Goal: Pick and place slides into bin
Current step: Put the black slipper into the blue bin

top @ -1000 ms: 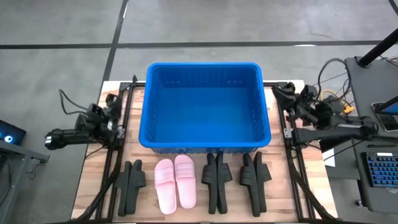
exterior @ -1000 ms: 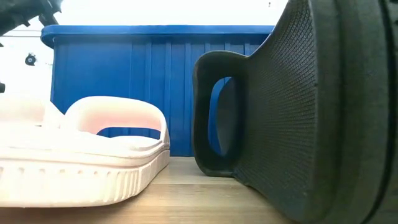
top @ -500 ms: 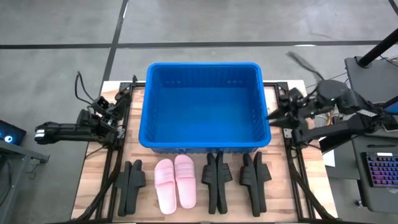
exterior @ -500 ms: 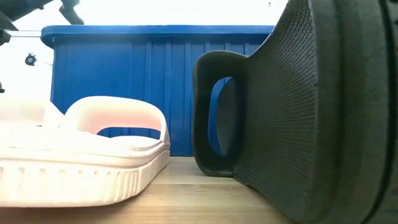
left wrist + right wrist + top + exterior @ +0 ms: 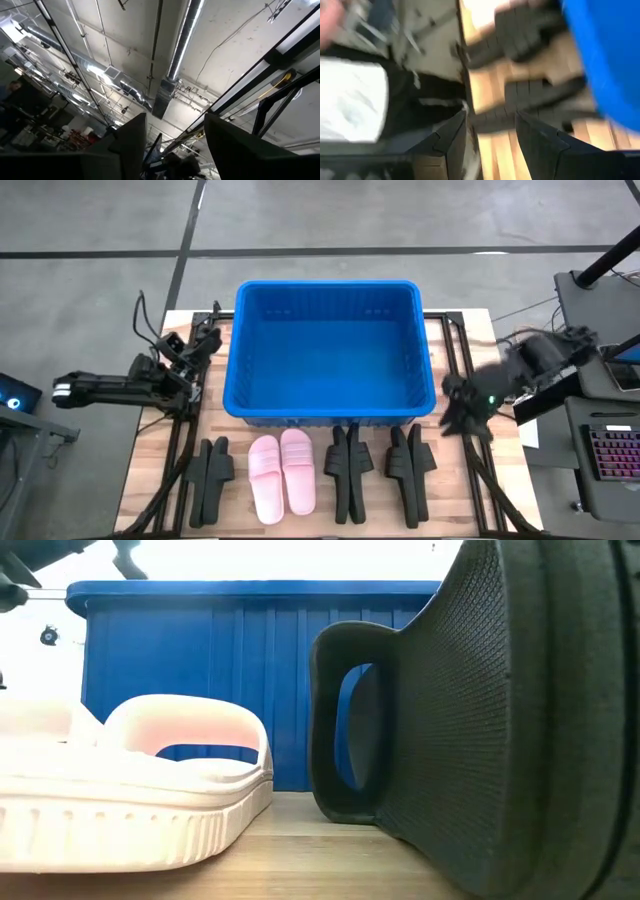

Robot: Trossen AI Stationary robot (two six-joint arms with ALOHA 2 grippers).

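Wooden table (image 5: 450, 510) on grey floor (image 5: 320, 220); blue bin (image 5: 330, 412) centre, slides (image 5: 283, 472) lower centre. Left gripper (image 5: 172, 135) and right gripper (image 5: 487, 132) both spread, empty.

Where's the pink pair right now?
In the high view the pink slides lie flat on the table's near edge, just in front of the bin, left of centre, with black slides on their left and another black pair on their right.
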